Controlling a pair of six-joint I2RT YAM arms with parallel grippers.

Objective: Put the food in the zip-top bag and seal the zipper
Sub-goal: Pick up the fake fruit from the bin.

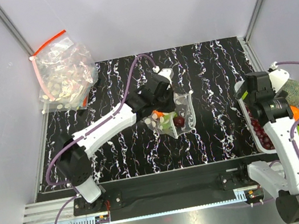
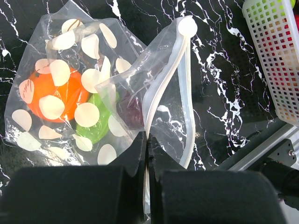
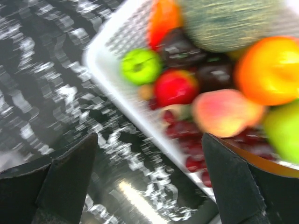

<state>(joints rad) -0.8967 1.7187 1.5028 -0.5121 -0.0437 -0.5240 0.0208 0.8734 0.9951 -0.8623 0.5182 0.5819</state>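
1. The left gripper (image 2: 147,142) is closed. Its two black fingers press together on the mouth edge of the zip-top bag (image 2: 70,56), and the pale zipper (image 2: 185,93) runs down into the thin slit between them.
2. The right gripper (image 3: 149,144) is wide open and holds nothing. It hangs above the left edge of the white basket (image 2: 273,65), on the right side of the table (image 1: 213,77).
3. The bag lies in the middle of the black marbled table, well apart from the basket. Inside it I see an orange piece (image 2: 74,93), a green piece (image 2: 96,130) and a dark red piece (image 2: 131,114).
4. The mouth of the bag gapes in a loop, so the zipper is not pressed shut along its length.
5. The white spots cover part of the food, so I cannot name the pieces.
6. The right wrist view is blurred, and the fruit in the basket shows only as coloured shapes.
7. A heap of similar bags (image 1: 64,69) sits in the far left corner.
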